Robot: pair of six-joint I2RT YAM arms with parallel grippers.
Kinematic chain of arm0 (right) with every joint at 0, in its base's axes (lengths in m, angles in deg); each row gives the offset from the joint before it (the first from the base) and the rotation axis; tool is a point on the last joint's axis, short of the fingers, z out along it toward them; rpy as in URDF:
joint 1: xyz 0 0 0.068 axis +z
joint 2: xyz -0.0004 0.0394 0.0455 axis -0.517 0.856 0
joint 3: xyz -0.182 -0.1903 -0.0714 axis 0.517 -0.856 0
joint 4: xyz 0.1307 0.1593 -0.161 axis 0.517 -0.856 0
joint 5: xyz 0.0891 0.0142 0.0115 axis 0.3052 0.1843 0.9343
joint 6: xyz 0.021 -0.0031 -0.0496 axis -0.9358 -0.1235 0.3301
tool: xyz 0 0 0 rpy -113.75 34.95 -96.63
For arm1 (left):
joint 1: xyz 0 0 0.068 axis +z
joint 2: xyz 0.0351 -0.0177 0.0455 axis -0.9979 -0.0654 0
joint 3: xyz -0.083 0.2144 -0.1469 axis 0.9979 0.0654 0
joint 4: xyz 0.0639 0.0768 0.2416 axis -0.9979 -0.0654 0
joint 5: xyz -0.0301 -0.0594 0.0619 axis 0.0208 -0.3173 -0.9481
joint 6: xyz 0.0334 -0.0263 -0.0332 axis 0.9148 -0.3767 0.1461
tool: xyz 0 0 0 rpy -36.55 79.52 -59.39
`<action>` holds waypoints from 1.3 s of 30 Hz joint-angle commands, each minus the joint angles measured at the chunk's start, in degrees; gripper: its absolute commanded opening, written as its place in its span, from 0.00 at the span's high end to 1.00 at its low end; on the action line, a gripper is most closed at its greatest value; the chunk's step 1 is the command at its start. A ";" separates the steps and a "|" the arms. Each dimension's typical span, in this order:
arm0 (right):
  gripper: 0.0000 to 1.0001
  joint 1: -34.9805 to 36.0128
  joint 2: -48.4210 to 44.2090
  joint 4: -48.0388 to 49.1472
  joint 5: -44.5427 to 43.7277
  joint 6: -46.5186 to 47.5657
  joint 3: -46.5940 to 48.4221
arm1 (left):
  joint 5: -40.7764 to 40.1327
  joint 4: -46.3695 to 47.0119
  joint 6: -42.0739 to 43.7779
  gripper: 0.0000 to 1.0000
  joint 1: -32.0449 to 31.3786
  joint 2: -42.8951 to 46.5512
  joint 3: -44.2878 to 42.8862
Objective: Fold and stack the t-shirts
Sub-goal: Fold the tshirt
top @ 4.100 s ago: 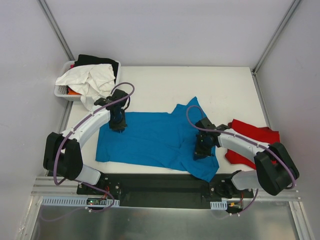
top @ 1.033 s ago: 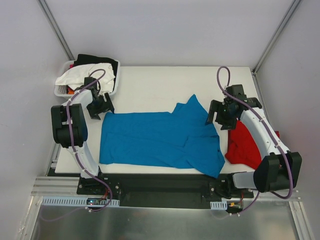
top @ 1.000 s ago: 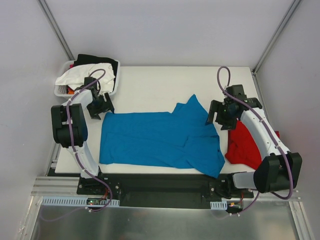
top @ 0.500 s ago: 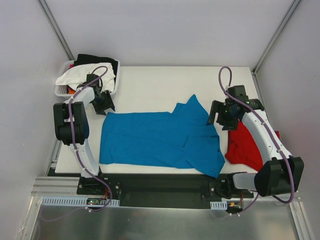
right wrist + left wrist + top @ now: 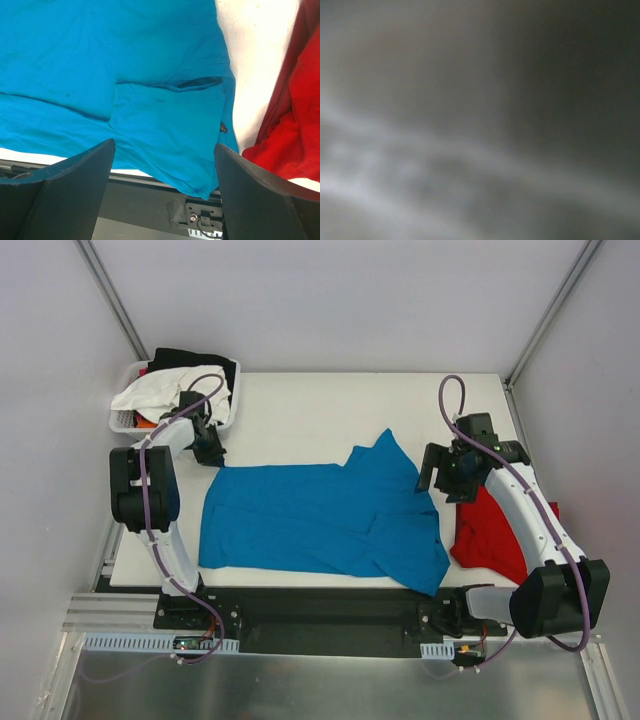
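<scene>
My left wrist camera gave only a grey blur; I could name nothing in it. From above, my left gripper (image 5: 208, 446) sat small and dark by the white plastic basket (image 5: 122, 422), so I could not tell how its jaws stood. My right arm (image 5: 525, 510) covered part of the plain red cotton t-shirt (image 5: 476, 536). My right wrist view cut that shirt off at its right edge and the bright turquoise-blue t-shirt (image 5: 150, 75) at its top and left.

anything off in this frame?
Left wrist view is a total grey blur, nothing readable. White cloth spills over the basket rim, beside the left claw. Red t-shirt lies crumpled at the right edge of the table; blue t-shirt is spread out, unfolded.
</scene>
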 commanded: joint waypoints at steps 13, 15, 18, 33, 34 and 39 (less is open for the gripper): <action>0.16 -0.38 -4.06 -0.44 -1.82 1.04 -3.36 | -5.09 -6.06 -0.50 0.97 -3.28 11.97 5.49; 0.16 -0.29 -4.06 0.26 -1.73 0.95 -4.06 | -6.32 -7.47 -1.02 0.96 -5.55 15.75 6.90; 0.16 -0.29 -4.24 1.32 -1.47 0.95 -5.11 | -8.07 -10.01 -1.81 0.96 -9.17 20.23 8.39; 0.16 -0.29 -7.66 3.70 -1.12 1.39 -10.21 | -9.75 -19.51 -5.77 0.94 -16.12 36.23 18.14; 0.16 -0.29 -7.84 3.70 -1.12 1.30 -10.47 | -9.67 -20.38 -6.12 0.94 -16.12 37.98 18.76; 0.16 -0.29 -9.24 3.78 -1.21 1.39 -11.71 | -9.40 -22.50 -7.70 0.93 -16.29 42.82 22.98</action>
